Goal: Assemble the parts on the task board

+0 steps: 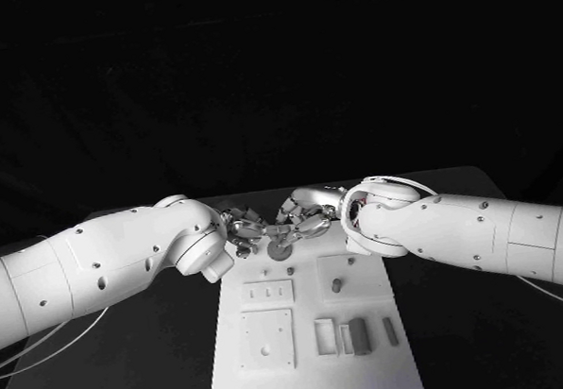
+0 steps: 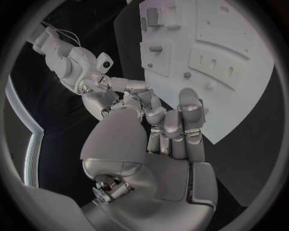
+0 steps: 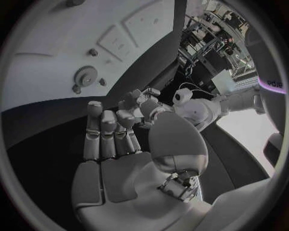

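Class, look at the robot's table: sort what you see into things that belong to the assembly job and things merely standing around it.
Belongs to the job:
- task board
- gear on the board
- grey parts on the board's near half
- left hand and right hand, meeting above the board's far end

Merely around:
- black table
- cables at the left arm

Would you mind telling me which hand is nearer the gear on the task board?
Right. The right hand hangs just above the gear at the board's far end; the left hand hovers slightly farther off to its side.
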